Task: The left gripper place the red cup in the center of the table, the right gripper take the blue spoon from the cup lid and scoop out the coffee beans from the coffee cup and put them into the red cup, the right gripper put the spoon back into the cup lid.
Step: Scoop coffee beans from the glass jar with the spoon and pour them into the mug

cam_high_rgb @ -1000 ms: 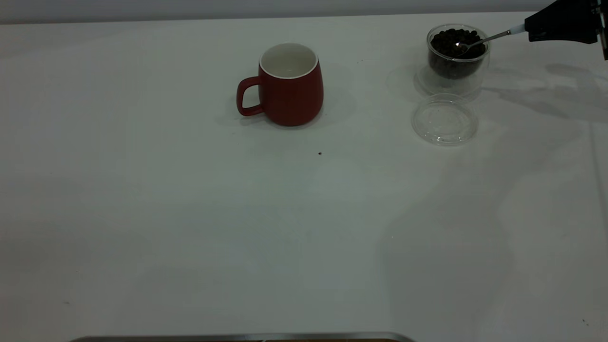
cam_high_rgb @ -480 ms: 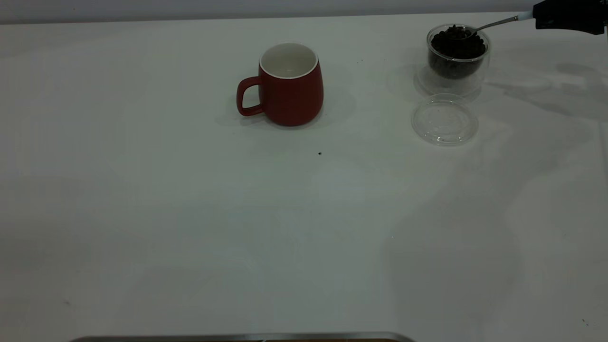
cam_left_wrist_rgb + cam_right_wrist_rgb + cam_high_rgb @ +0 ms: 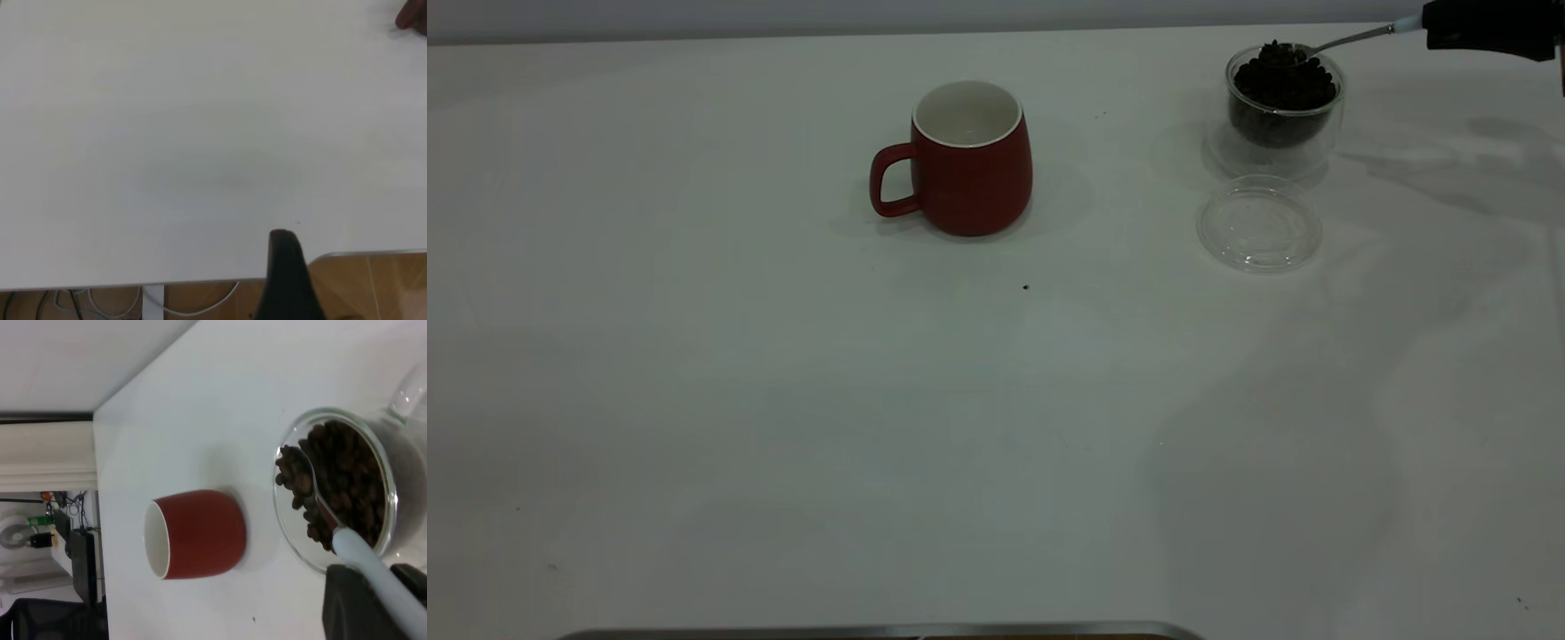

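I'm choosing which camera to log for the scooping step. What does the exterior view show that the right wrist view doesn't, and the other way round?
Only the exterior view shows the empty cup lid whole on the table and the red cup's handle. Only the right wrist view shows beans heaped in the blue spoon's bowl close up, plus the room beyond the table edge. Both show the red cup, the coffee cup of coffee beans, and the right gripper holding the spoon.

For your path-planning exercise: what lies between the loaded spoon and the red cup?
Only bare table, seen in the exterior view, separates spoon and red cup.
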`<state>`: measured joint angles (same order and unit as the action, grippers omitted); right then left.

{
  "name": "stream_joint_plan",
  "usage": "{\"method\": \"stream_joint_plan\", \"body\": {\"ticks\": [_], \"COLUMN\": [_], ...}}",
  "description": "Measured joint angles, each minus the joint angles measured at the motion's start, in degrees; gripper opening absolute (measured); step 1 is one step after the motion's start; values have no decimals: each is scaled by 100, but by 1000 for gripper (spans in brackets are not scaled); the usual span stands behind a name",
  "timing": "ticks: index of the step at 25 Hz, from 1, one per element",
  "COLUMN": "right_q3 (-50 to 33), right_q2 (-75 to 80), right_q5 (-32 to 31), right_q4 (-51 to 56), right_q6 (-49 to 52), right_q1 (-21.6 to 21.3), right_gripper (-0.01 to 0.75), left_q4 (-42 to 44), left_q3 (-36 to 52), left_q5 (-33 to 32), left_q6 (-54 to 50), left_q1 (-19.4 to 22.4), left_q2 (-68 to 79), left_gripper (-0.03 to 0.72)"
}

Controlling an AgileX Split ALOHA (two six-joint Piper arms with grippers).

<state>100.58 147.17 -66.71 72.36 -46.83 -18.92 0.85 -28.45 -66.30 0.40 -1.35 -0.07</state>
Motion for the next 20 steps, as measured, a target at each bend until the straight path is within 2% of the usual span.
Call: {"method": "stream_joint_plan", "body": {"ticks": [20], "right_q3": [0], "right_q2": [-23], "right_q5": [0], "right_q4": [343], "right_q6": [-78], "right_q1": [152], "right_gripper": [104], "left_q4": [0], "left_q3": [0], "left_q5": [0], "left_q6": [6], "left_q1": [0], "left_q2": [0], "left_gripper": [587]}}
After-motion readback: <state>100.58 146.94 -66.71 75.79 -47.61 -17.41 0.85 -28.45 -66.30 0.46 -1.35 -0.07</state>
